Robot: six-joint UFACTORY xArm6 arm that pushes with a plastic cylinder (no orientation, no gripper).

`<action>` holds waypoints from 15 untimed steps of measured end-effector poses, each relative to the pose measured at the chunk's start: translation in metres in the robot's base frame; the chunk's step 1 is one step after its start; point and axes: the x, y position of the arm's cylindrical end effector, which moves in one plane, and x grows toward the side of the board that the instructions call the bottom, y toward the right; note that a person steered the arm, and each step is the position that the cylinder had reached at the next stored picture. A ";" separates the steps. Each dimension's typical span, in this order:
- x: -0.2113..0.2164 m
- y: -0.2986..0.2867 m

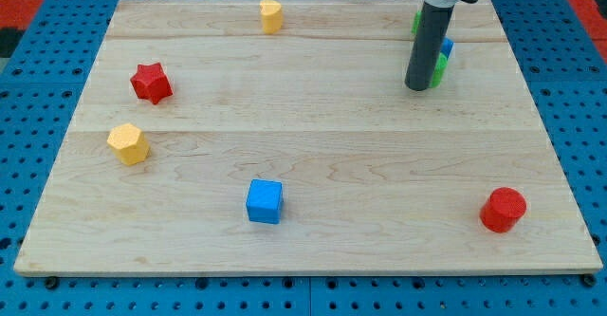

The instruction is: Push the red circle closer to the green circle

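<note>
Red circle (503, 210) sat upright near the board's bottom-right corner, well apart from the green circle (439, 69), mostly hidden top right.

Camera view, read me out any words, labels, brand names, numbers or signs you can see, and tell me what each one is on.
None: no readable text anywhere in the view.
The wooden board, the red circle, the blue cube and the dark rod ending in my tip all look plain, with no lettering or marks.

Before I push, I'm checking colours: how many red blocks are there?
2: a red star at the view's left and a red circle at bottom right. My tip could hide others.
</note>
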 end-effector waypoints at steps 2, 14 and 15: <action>0.003 0.006; 0.183 -0.018; 0.181 -0.045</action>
